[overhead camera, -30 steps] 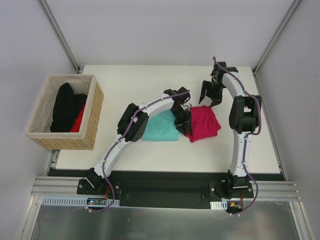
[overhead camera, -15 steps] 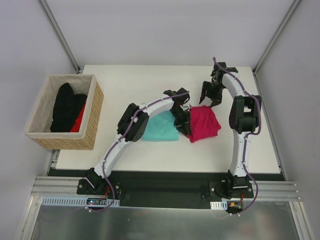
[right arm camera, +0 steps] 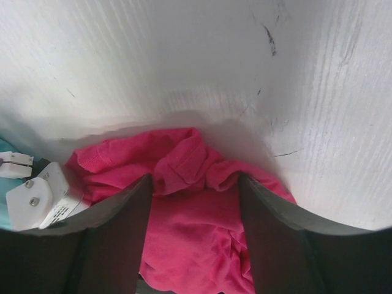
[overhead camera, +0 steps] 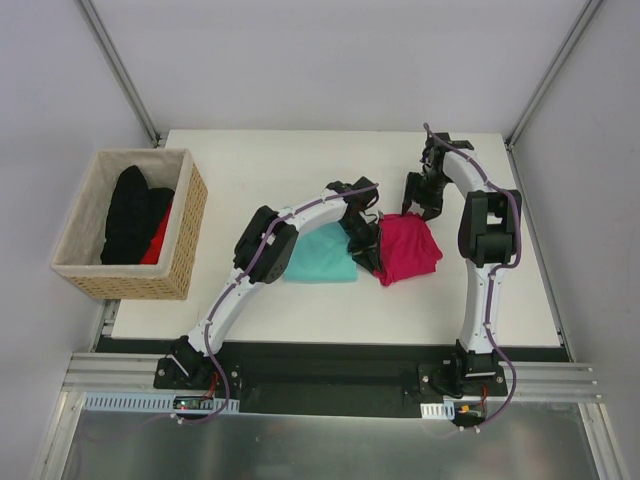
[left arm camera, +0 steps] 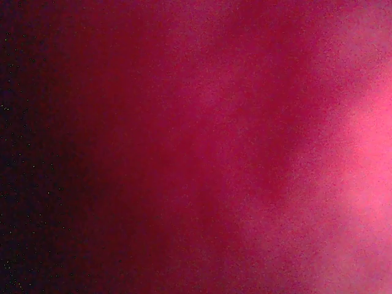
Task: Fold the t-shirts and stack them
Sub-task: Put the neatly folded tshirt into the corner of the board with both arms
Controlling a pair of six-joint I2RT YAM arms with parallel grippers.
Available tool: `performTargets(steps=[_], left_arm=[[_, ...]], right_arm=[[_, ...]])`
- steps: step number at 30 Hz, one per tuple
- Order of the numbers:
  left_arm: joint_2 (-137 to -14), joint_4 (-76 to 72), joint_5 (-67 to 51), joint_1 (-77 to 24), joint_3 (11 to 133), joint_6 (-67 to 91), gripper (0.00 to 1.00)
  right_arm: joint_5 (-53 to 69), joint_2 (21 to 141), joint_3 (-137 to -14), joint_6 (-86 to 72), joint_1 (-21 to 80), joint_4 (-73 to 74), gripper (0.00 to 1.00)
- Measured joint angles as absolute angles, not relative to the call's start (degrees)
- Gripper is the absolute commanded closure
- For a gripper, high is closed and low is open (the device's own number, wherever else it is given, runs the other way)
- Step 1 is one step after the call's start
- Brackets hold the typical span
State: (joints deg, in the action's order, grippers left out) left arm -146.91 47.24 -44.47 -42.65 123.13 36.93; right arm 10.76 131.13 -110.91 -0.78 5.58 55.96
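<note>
The magenta-pink t-shirt lies bunched on the white table, right of centre. The folded teal-mint t-shirt lies just to its left. My left gripper is down at the pink shirt's left edge, between the two shirts. Its wrist view is filled with pink cloth, so its fingers are hidden. My right gripper is open at the pink shirt's far edge. In the right wrist view its gripper straddles the rumpled far edge of the pink shirt, with cloth between the fingers.
A wicker basket holding black and red cloth stands on the table's left end, overhanging the edge. The white table lies bare behind the shirts. Part of my left arm's white wrist shows at the left of the right wrist view.
My right gripper has come down and nearer, from above the table behind the pink shirt to its far edge. The left arm has barely moved.
</note>
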Motion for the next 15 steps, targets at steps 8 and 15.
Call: performTargets(steps=[8,15], left_arm=[[-145.8,46.72,-44.51,-42.63,120.9,36.97,0.8],[-145.45,46.22,-44.36,-42.28,119.7,36.93,1.0]], right_arm=[[10.68,131.39,-111.0,-0.8,5.58,56.4,0.74],[10.46,132.88,-111.63,-1.21,5.58,57.41,0.99]])
